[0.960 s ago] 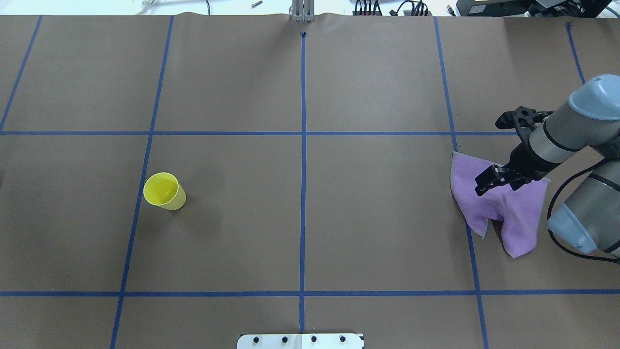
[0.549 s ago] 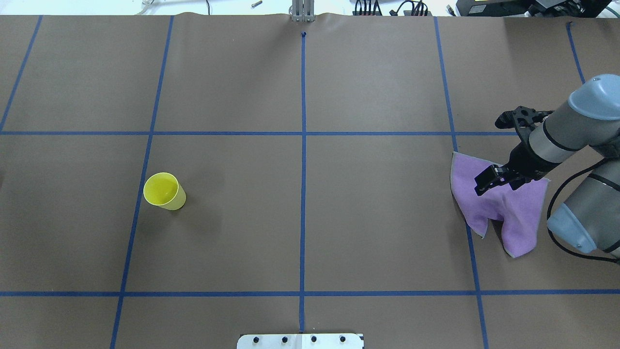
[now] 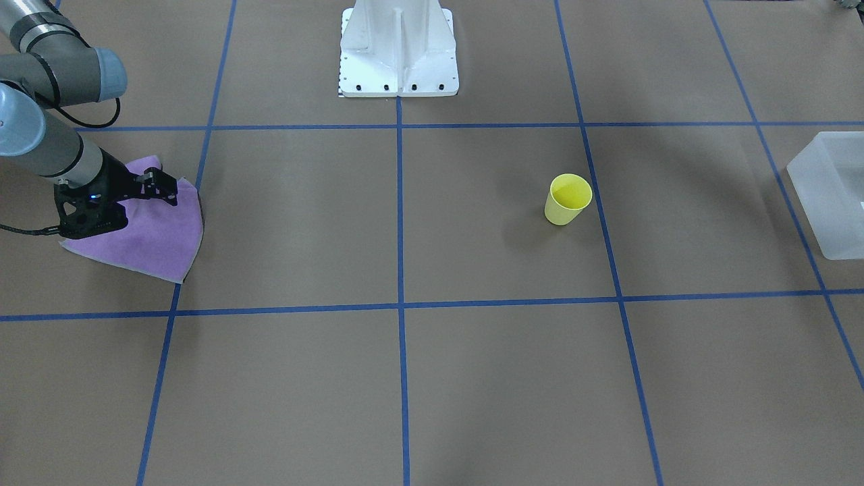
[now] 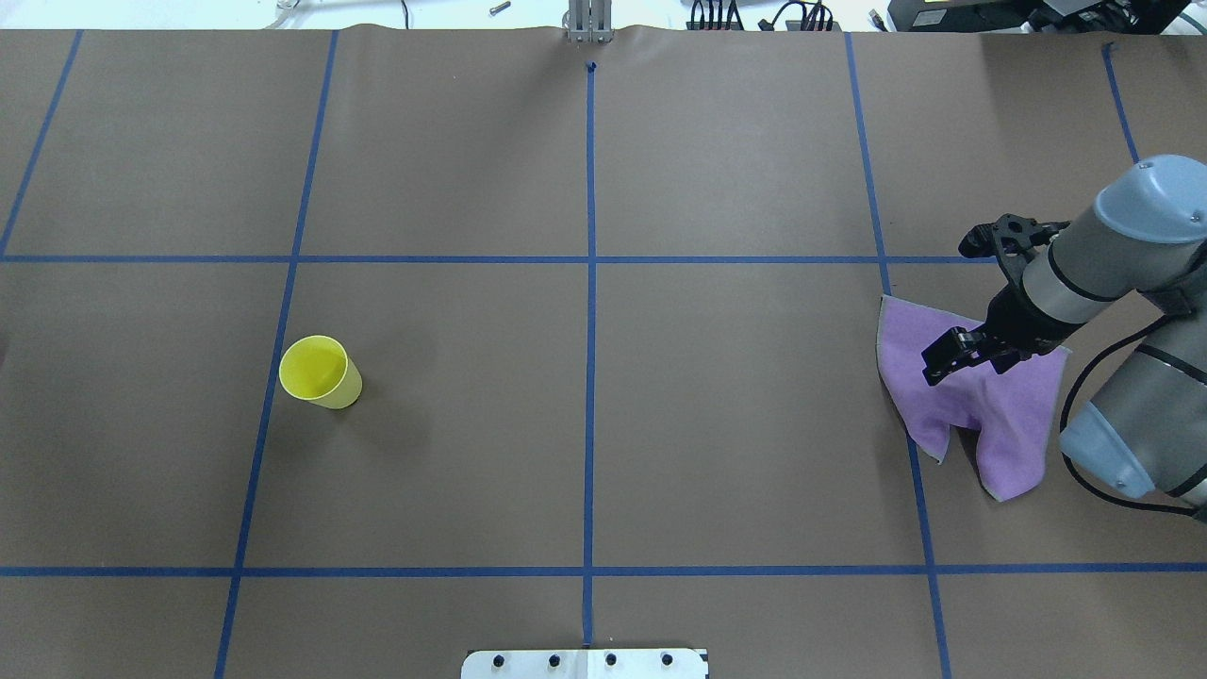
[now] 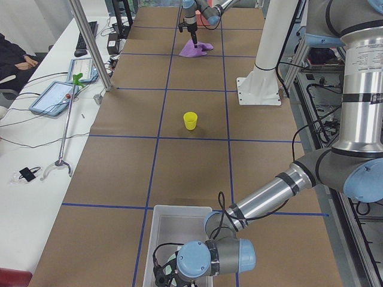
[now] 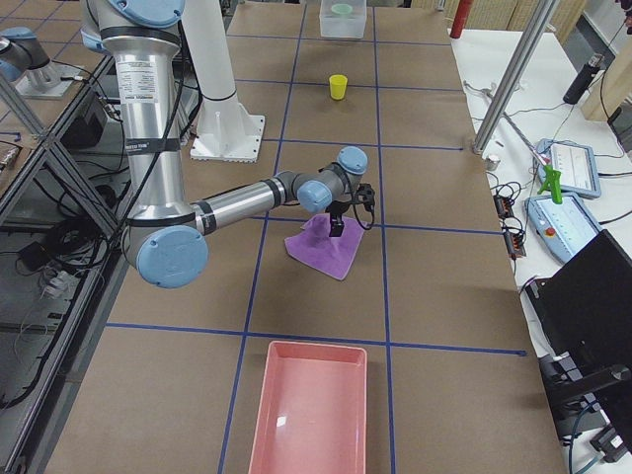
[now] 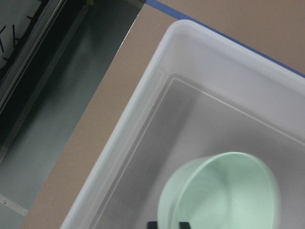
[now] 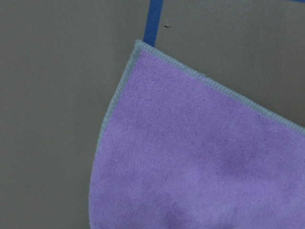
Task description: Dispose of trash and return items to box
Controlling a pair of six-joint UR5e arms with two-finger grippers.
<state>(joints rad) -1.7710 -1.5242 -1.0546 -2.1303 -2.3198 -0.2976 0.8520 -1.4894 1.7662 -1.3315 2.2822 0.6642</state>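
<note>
1. The box [image 3: 820, 209], rigid and translucent, sits at the bench's left end. The left end effector [image 7: 167, 224] hangs inside it, and I cannot tell its grip.
2. A pink tray [image 6: 306, 415] lies at the right end, probably for trash.
3. The purple cloth [image 4: 1000, 424] is limp, so pinch a fold. The right end effector [image 4: 941, 358] hovers above it, its grip unclear.
4. The mint bowl [image 7: 224, 195] lies in the box.
5. The yellow cup [image 4: 321, 372] stands upright, left of the bench's middle. It looks light and slick, so grasp its rim.
</note>
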